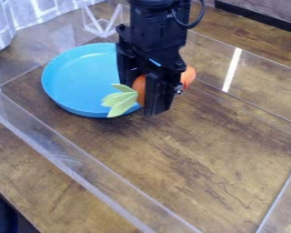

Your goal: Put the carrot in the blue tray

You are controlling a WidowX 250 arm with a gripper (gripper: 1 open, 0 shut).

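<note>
The black gripper (149, 98) points straight down at the right rim of the blue tray (75, 77) and is shut on the carrot. Orange of the carrot (185, 78) shows on either side of the fingers, and its pale green leaves (119, 100) stick out to the left over the tray's near right rim. The carrot's middle is hidden between the fingers. I cannot tell whether the carrot hangs just above the tray's edge or touches it.
The scene sits on a dark wooden table (196, 164) under a clear sheet with raised edges. A clear plastic wall edge (63, 146) runs diagonally across the front left. A grey and white cloth hangs at the far left.
</note>
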